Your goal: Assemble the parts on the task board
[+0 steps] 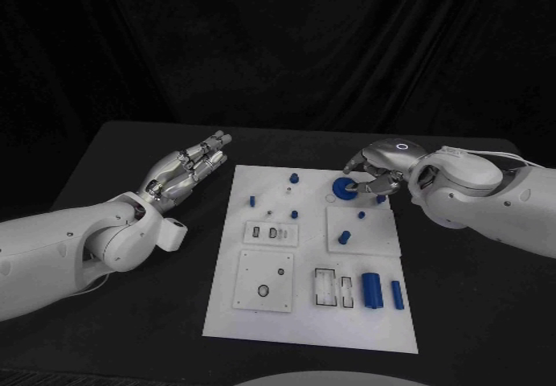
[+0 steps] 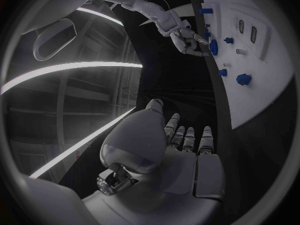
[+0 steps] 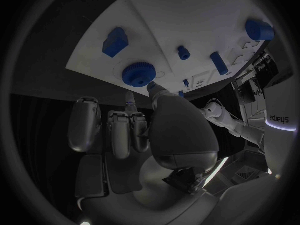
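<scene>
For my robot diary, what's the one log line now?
left hand: open, off board | right hand: at blue gear | task board

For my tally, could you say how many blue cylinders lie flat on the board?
2: thick cylinder and thin cylinder, side by side at the board's near right; the right hand may hide more.

The right robot hand (image 1: 373, 171) partly covers the blue gear (image 1: 345, 188) (contact unclear); tiny far pegs (image 1: 294, 178) stay indistinct.
</scene>
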